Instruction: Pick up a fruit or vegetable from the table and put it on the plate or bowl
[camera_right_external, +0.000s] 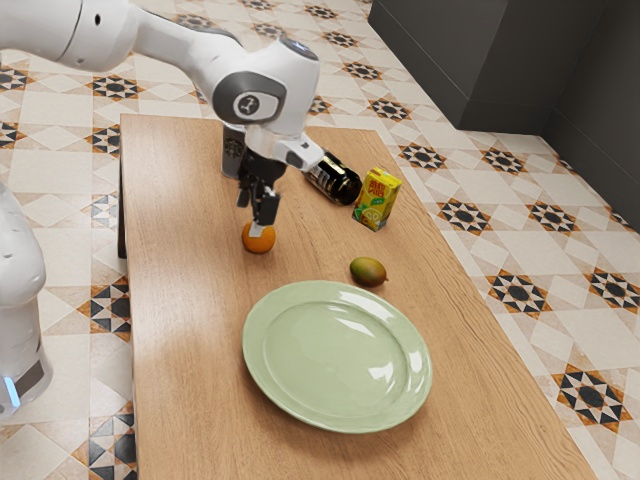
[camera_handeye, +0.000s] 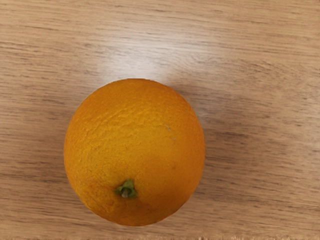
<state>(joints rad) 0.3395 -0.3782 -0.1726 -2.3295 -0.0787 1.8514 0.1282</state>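
A wooden table is set on a patterned tile floor. The orange is seen resting on the wood beyond the far rim of the green plate, toward the exterior view's left and apart from the plate. The gripper is poised directly above the orange, fingers spread, nothing pinched. A straight descent is judged to be needed; no long axis is offered by the round fruit

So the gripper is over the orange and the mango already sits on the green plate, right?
No. The mango lies on the table, just off the far rim of the green plate, not on it; the exterior view shows this. The gripper is indeed over the orange.
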